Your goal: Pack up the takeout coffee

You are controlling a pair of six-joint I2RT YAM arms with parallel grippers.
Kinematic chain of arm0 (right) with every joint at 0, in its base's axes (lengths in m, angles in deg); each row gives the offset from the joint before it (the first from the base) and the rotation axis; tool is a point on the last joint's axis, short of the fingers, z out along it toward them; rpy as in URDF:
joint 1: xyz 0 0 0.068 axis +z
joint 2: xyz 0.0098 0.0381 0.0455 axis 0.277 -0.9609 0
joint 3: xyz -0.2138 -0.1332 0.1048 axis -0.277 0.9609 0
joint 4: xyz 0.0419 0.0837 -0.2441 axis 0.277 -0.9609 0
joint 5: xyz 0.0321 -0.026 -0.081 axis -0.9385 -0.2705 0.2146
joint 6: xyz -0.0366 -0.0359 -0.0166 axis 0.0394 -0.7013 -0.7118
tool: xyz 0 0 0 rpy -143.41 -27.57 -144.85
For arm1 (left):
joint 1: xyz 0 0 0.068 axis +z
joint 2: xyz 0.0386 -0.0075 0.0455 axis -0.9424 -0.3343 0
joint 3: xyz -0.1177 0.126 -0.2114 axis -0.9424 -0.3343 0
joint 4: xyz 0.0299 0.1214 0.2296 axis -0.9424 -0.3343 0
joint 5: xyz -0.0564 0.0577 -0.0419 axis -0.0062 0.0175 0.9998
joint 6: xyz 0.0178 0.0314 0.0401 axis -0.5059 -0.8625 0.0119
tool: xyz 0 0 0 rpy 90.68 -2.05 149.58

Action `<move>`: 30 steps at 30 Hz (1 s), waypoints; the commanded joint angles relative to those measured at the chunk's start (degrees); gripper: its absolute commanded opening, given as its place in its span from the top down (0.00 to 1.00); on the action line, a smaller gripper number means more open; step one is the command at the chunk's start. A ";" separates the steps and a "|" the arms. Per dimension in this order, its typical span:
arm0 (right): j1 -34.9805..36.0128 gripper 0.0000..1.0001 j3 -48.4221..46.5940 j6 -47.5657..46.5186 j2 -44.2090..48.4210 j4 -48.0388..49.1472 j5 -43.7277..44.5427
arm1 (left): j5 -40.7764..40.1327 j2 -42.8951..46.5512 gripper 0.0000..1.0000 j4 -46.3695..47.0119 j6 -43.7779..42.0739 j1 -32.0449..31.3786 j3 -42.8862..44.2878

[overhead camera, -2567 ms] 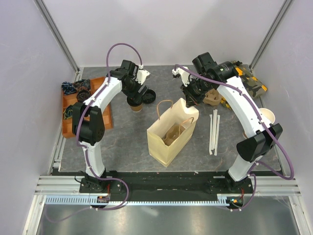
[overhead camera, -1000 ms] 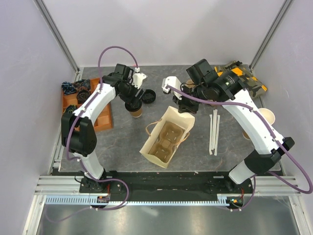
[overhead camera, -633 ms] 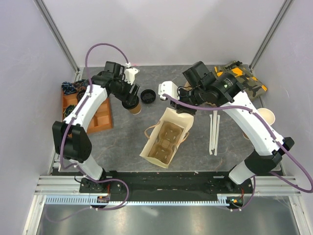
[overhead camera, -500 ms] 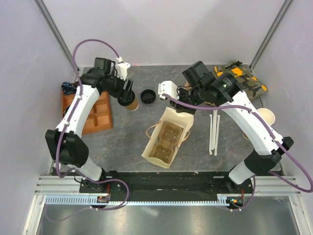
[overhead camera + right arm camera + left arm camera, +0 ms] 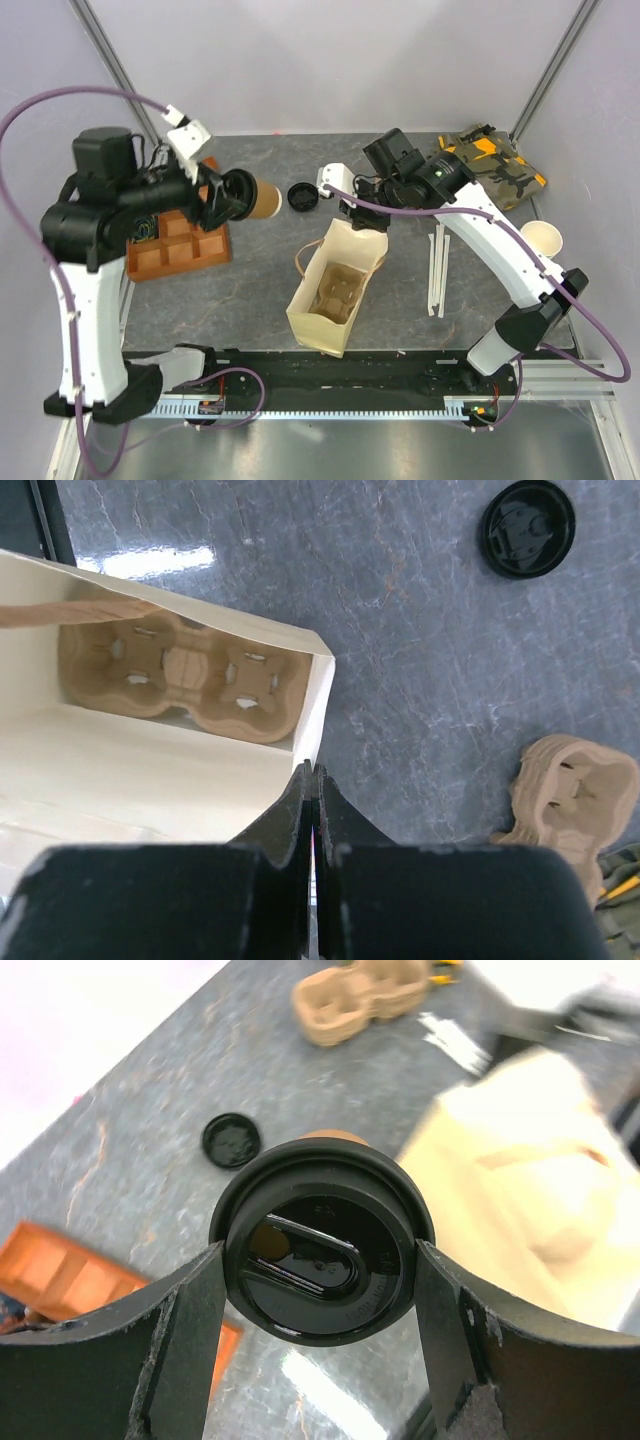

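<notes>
Two grippers at work: one on the coffee, one on the bag.
The left gripper (image 5: 228, 196) stands wide, its fingers (image 5: 190, 1330) clasping the coffee cup (image 5: 264, 198) on either side of its black lid. The cup is off the table (image 5: 250, 290), tipped on its side in the air between the orange tray (image 5: 175, 250) and the loose lid (image 5: 302, 195), left of the bag. The right gripper (image 5: 311, 780) is pinched tight on the rim of the paper bag (image 5: 312, 325), whose open mouth shows a cup carrier (image 5: 180, 675) inside.
</notes>
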 commanded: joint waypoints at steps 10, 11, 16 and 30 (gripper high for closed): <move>-3.22 1.00 -2.26 1.73 -2.62 4.68 -11.02 | 15.72 6.37 0.72 -14.80 -15.42 -2.55 4.35; -3.14 1.00 -4.19 1.81 -3.24 3.54 -10.84 | 16.07 6.10 0.72 -14.01 -14.55 -3.17 4.96; -2.96 1.00 -9.91 1.99 -6.49 0.11 -11.19 | 9.50 2.85 0.72 -10.14 -11.99 -15.98 9.54; 0.55 1.00 -12.21 6.03 -7.20 -2.62 -5.75 | -15.13 -0.31 0.76 -2.30 -20.87 -40.88 9.78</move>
